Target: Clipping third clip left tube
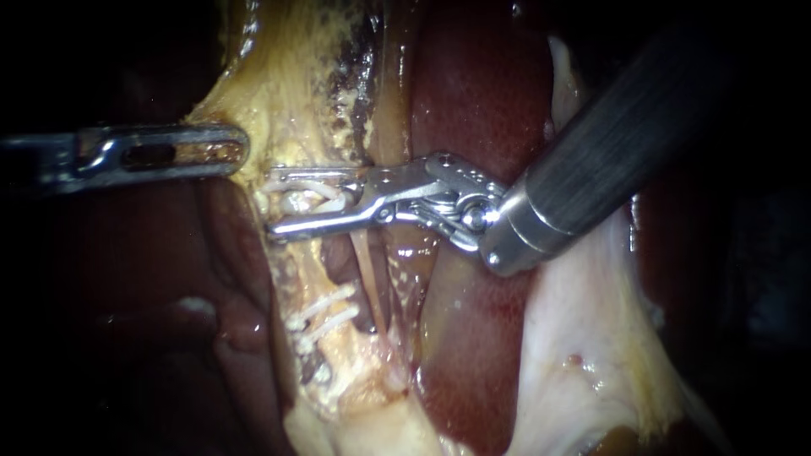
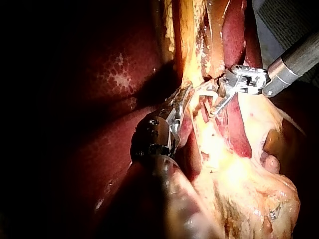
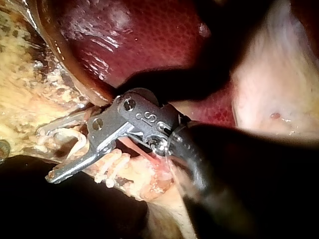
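My right instrument [image 1: 272,204] comes in from the upper right. Its jaws stand apart, one on each side of the left tube [image 1: 334,350]. A white clip [image 1: 311,196] lies across the tube between them, close under the upper jaw, with a gap to the lower jaw. Two more white clips [image 1: 325,317] sit lower on the same tube. My left instrument [image 1: 228,154] comes in from the left, its jaws shut on the edge of the yellow fatty tissue [image 1: 279,76]. The right wrist view shows the right instrument [image 3: 47,154] over the new clip [image 3: 65,134]. The left instrument [image 2: 182,99] shows in its own wrist view.
Dark red liver [image 1: 473,84] lies behind and to both sides of the tube. A thinner pale strand [image 1: 367,279] runs down just right of the clipped tube. A pale sheet of tissue [image 1: 574,338] hangs at the lower right, under the right instrument's shaft [image 1: 608,143].
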Robot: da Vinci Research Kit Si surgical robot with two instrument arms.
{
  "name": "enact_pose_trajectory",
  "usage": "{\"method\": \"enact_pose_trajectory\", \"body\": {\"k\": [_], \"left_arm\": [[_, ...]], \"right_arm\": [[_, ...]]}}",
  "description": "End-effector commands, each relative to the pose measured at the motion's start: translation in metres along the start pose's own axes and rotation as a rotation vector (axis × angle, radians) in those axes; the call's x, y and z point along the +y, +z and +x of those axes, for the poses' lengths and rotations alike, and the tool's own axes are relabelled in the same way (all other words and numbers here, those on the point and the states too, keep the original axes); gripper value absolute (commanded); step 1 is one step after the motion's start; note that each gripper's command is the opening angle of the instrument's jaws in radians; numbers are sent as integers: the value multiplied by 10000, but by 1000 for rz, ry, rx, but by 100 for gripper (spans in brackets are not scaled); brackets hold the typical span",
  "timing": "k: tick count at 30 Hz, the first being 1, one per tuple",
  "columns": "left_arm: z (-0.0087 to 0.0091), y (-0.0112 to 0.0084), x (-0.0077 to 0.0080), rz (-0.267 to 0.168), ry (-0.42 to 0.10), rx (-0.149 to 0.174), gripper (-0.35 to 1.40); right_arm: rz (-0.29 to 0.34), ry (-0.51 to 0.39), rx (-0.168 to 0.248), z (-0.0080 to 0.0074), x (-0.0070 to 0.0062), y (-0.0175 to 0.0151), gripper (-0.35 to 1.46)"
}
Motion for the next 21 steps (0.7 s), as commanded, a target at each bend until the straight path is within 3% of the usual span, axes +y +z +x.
{"method": "enact_pose_trajectory", "body": {"k": [1, 7, 11, 15, 21], "left_arm": [[-1, -2, 1, -2, 0, -2, -35], [-6, -14, 6, -9, -1, -4, -35], [-8, -18, 7, -11, -2, -3, -35], [-8, -20, 5, -11, -3, -3, -35], [-10, -25, 2, -11, -4, -2, -35]], "right_arm": [[1, 0, 0, 1, -2, -1, 50], [7, 68, -3, 14, -18, -9, 53], [-6, 102, -76, 30, -39, -19, 55], [2, 132, -94, 41, -57, -25, 55], [8, 161, -186, 38, -73, -30, 55]]}}
